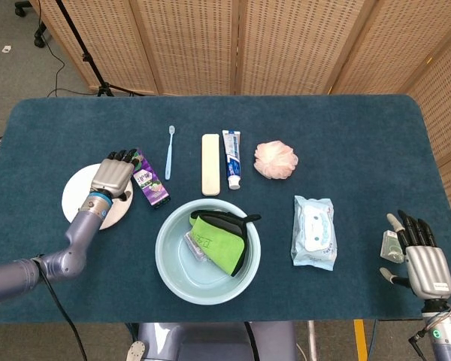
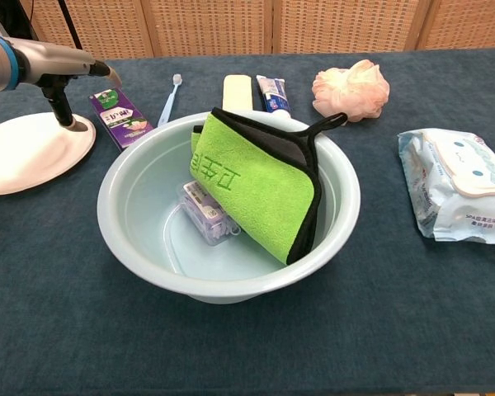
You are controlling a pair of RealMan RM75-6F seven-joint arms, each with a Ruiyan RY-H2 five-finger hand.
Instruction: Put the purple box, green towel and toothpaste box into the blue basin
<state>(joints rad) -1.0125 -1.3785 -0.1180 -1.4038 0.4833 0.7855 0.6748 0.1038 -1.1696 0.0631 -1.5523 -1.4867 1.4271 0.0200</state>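
Green towel (image 2: 260, 186) and purple box (image 2: 205, 212) sit in the blue basin (image 2: 132, 177) near the desk's front edge; toothpaste box (image 1: 149, 177) remains out, left hand (image 1: 113, 175) beside it, empty, fingers apart.

Both the left hand (image 1: 111, 174) and right hand (image 1: 423, 259) have silver backs and black fingers; grey-lilac forearms, blue wrist ring on the left only
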